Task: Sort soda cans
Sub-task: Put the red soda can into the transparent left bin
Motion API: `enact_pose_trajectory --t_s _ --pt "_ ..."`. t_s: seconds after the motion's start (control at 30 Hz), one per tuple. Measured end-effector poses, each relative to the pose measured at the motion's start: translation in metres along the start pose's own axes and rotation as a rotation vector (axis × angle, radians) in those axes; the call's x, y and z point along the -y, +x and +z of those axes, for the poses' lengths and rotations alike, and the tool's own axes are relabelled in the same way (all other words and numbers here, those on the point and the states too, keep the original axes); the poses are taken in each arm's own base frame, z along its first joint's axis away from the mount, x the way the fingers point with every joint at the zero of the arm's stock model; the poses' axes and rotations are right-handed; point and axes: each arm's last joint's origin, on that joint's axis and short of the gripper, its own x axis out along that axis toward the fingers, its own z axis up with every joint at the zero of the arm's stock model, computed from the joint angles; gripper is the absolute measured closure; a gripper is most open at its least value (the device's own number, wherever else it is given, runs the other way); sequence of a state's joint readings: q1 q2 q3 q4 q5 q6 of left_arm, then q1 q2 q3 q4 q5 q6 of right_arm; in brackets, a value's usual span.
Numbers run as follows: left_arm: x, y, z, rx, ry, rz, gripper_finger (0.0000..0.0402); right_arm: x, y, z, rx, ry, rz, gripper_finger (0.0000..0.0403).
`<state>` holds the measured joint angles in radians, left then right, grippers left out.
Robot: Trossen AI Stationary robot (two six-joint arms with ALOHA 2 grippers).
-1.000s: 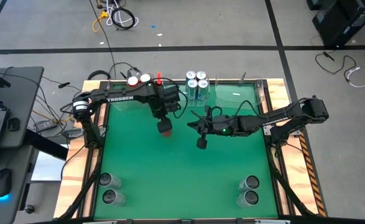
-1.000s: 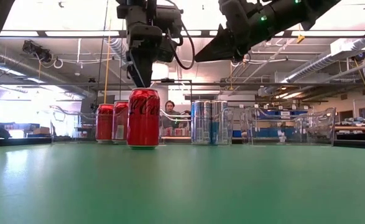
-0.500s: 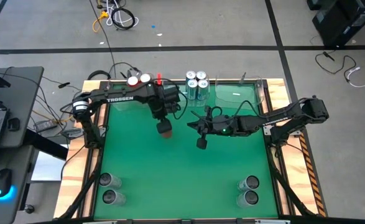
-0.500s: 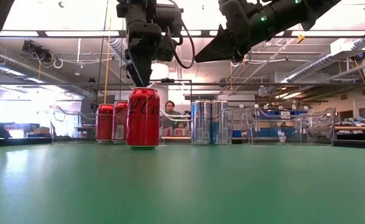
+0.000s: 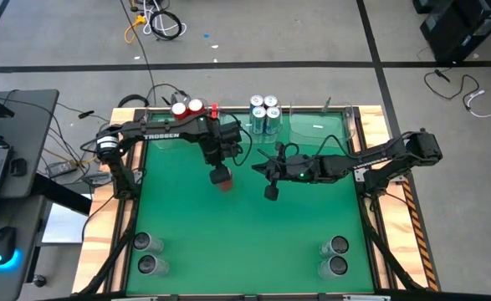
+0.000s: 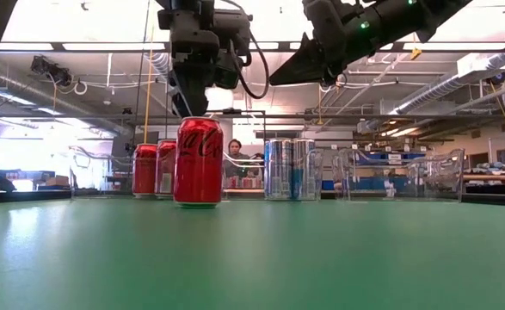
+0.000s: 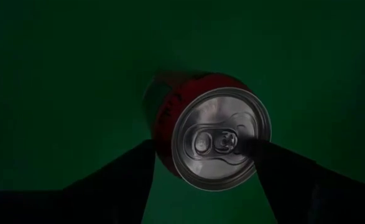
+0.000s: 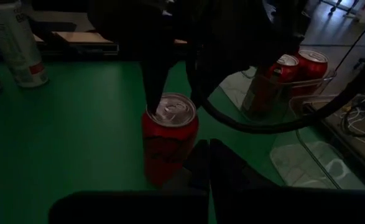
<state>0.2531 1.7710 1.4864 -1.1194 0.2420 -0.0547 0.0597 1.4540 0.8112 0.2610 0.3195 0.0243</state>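
A red soda can stands upright on its base on the green table, near the middle. It also shows in the low view. My left gripper is open right above it. Its two fingers point down, one on either side of the can's silvery top. My right gripper is shut and empty, just right of the can and above the table. Two red cans and four blue-and-white cans stand at the far edge. My left gripper comes at the red can from above, pointing down. Its fingertips are level with or just above the rim of the can's top. I cannot tell whether they touch it. The can stands on the table by itself.
Clear plastic bins stand along the far edge, one holding the red cans and one at the far right. Two grey cans stand at the near left corner and two at the near right. A person shows beyond the table.
My left gripper has gone a little down and toward the table's near edge, still at the red can's top. The can has stayed upright but moved slightly toward the near edge.
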Motion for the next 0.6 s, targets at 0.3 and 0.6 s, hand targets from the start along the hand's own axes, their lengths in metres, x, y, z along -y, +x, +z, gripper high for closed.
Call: enact_pose_trajectory --t_s 0.3,0.6 --pt "0.001 -0.005 0.002 -0.001 0.07 0.023 0.0138 -0.004 0.027 -0.014 0.035 0.066 0.072 0.0403" --pt "0.003 -0.027 -0.003 0.03 0.129 0.112 0.0196 -0.014 0.05 -0.033 0.043 0.096 0.094 0.0402"
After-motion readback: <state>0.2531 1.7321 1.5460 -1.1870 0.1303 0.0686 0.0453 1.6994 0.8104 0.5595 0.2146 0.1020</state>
